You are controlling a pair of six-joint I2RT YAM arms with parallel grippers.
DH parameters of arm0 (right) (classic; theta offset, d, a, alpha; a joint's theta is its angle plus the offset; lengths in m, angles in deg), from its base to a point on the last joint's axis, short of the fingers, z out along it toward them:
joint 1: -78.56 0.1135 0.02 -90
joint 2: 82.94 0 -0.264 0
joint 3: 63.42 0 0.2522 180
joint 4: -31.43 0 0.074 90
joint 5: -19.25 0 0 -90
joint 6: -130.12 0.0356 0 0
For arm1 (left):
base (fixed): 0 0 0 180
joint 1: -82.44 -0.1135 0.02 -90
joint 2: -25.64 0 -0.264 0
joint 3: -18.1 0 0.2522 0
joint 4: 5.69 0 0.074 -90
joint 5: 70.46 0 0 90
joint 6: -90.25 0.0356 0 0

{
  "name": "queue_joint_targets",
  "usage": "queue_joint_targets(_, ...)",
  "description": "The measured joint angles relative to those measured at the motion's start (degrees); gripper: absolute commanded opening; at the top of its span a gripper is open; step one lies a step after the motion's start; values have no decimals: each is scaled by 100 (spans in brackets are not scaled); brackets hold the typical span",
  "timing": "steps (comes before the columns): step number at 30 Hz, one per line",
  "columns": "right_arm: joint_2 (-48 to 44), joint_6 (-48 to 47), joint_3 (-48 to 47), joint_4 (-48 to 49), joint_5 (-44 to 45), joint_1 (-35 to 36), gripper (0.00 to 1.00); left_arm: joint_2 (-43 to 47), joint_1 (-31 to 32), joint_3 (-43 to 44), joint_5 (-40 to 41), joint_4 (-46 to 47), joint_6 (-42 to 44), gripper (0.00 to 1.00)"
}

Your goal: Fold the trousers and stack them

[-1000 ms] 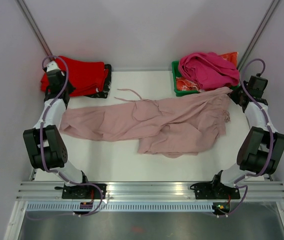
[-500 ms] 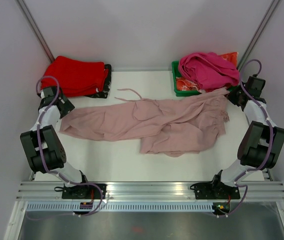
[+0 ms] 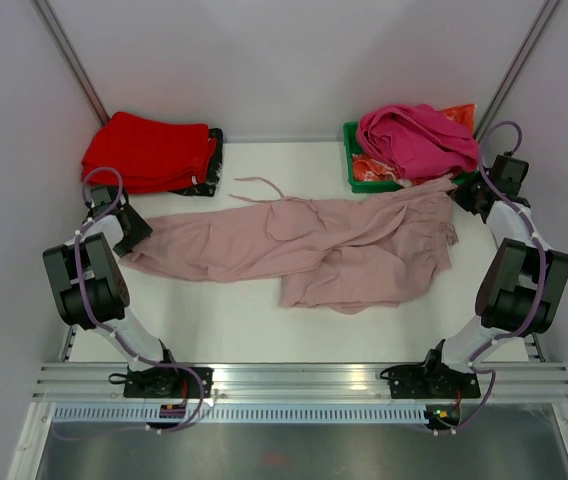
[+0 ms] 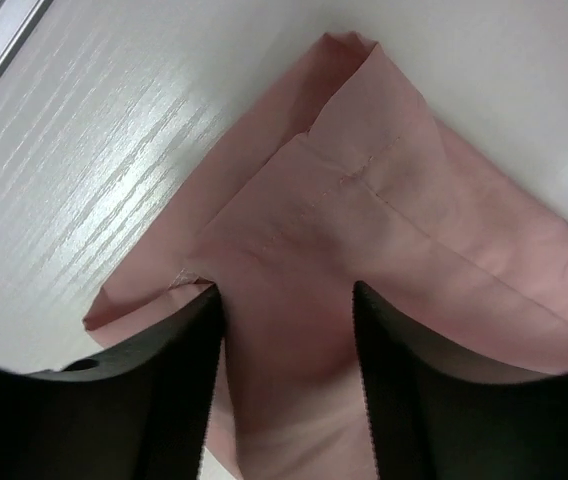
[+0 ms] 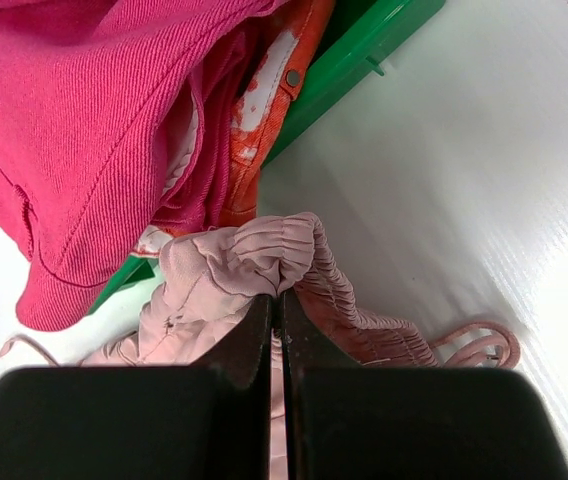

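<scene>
The pale pink trousers (image 3: 304,245) lie spread across the table, waist to the right and one leg stretched to the left. My left gripper (image 3: 132,232) is at that leg's hem end. In the left wrist view the left gripper (image 4: 286,290) stands open, its dark fingers (image 4: 189,350) astride the hem fabric (image 4: 364,200). My right gripper (image 3: 464,190) is at the waist end. Seen from the right wrist, the right gripper (image 5: 279,295) is shut on the gathered waistband (image 5: 254,260). A pink drawstring (image 5: 474,345) loops on the table beside it.
A stack of red folded garments (image 3: 149,150) sits at the back left. A green bin (image 3: 364,175) at the back right holds a magenta garment (image 3: 414,135) that overhangs it, close to my right gripper. Another drawstring cord (image 3: 254,185) trails toward the back.
My left arm has come away from the red stack toward the near side, down onto the leg hem, and its jaws have opened. The right gripper has shifted slightly, still gripping the waistband.
</scene>
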Motion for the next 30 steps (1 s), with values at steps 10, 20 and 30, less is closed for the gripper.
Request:
queue_joint_targets(10, 103, 7, 0, 9, 4, 0, 0, -105, -2, 7, -138, 492, 138, 2)
queue_joint_targets(20, 105, -2, -140, 9, 4, 0, 0, 754, -2, 533, -37, 962, 417, 2)
queue_joint_targets(30, 188, 28, -179, 341, -96, 0, 0, 688, -2, 866, -144, 1749, 741, 2)
